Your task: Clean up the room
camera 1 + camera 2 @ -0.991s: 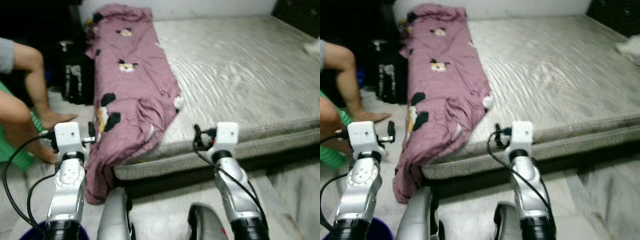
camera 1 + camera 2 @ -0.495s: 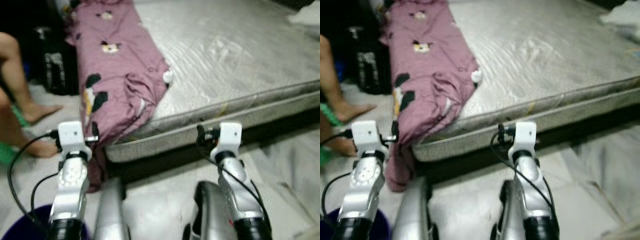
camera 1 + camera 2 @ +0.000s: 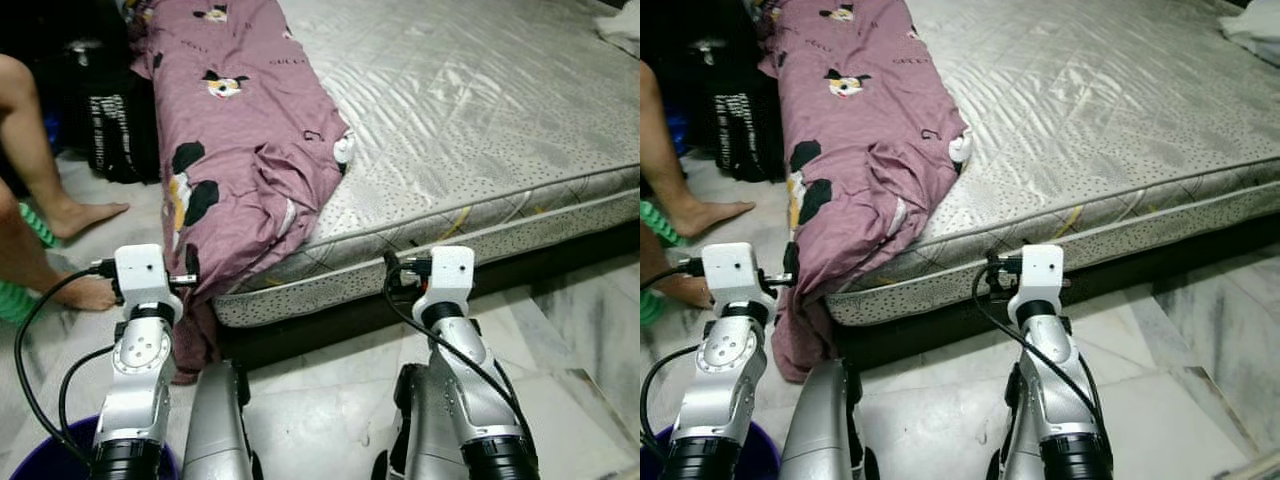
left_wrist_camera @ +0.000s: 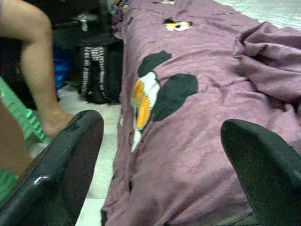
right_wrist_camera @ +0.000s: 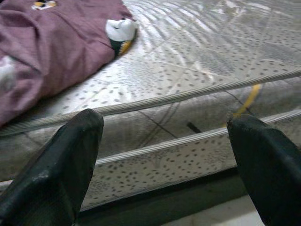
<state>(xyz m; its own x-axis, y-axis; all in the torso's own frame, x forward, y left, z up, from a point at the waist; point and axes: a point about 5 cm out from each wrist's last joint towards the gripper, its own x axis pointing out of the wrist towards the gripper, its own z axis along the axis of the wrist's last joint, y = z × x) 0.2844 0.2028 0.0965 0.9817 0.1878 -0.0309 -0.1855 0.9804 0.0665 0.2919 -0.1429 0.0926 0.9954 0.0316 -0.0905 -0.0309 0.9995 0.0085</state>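
One bare grey mattress [image 3: 480,110] on marble floor [image 3: 560,350], purple blanket [image 3: 240,130] overhanging; both jaws wide.

Person [image 3: 40,180] cropped above knees; blanket [image 3: 240,150] top cut off.

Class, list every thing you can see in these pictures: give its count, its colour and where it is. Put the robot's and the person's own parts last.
blanket: one, mauve with cartoon prints, along the mattress's left side, its end hanging over the edge to the floor
mattress: one, silver-grey quilted, low on the floor ahead
bag: one, black with white print, on the floor left of the mattress
white cloth: one, at the mattress's far right corner
bucket: one, purple, by the robot's left arm
floor: pale marble tiles
person's legs: two, bare, far left
left gripper: black, open, facing the blanket
right gripper: black, open, facing the mattress edge
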